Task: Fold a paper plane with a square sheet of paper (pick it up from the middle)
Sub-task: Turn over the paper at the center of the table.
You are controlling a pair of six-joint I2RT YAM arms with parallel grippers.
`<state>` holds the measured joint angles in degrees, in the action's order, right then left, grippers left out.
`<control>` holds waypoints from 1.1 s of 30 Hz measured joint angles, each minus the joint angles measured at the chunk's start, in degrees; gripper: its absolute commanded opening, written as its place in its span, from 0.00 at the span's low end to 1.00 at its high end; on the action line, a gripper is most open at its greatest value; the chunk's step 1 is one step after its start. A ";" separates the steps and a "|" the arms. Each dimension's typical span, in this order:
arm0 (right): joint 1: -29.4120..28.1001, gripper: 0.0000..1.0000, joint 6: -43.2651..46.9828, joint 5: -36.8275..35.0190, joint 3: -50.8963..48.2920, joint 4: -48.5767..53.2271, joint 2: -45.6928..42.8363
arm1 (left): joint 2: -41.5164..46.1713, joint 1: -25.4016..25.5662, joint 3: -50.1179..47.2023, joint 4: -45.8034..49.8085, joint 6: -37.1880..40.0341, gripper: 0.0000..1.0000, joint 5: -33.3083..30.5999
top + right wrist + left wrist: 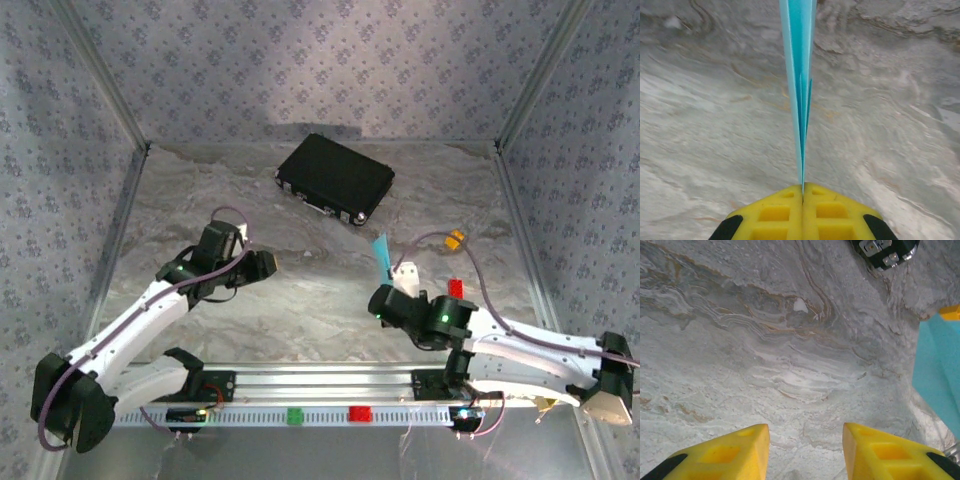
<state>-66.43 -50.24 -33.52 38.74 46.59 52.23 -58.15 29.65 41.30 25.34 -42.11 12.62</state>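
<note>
Left arm runs from its base at lower left, elbow bent, forearm angled toward centre. Left hand [262,263] hovers over the bare marbled tabletop [300,310], yellow fingers [730,450] set wide apart with nothing between them. Black case [335,178] lies at the back, centre. Right arm stretches in low from the lower right, wrist pointing back-left. Right hand [802,192] is clamped on the paper plane [382,251], fingers pressed together on its near end, slim blue paper projecting forward from the fingertips. Orange block [455,239] and red block [456,287] lie just right of it.
</note>
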 measured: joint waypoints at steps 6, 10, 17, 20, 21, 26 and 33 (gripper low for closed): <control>-3.96 0.01 -2.08 -6.60 3.63 5.31 8.94 | -3.85 -2.73 2.08 1.66 0.17 0.41 0.13; -6.21 0.01 -2.08 -9.40 6.23 6.45 17.07 | -3.39 -4.33 3.45 3.19 0.33 0.43 -0.04; -9.99 0.02 0.85 -9.70 11.58 4.96 31.19 | 0.68 -8.07 2.73 5.57 -0.39 0.44 -0.09; -11.39 0.03 2.32 -7.93 12.72 3.13 36.24 | 2.64 -9.09 1.99 6.51 -0.57 0.44 -0.07; -11.69 0.04 2.75 -7.32 13.03 2.60 37.38 | 2.97 -9.25 1.92 6.75 -0.59 0.44 -0.07; -12.63 0.14 4.90 -2.91 15.13 -1.27 42.42 | 3.30 -9.53 1.79 7.30 -0.59 0.44 -0.02; -11.74 0.48 9.16 4.48 16.37 -9.07 42.84 | 3.30 -9.79 1.11 7.26 -0.81 0.45 0.46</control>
<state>-78.17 -41.08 -29.04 55.11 37.52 95.07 -54.85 19.86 42.41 32.60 -42.92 13.08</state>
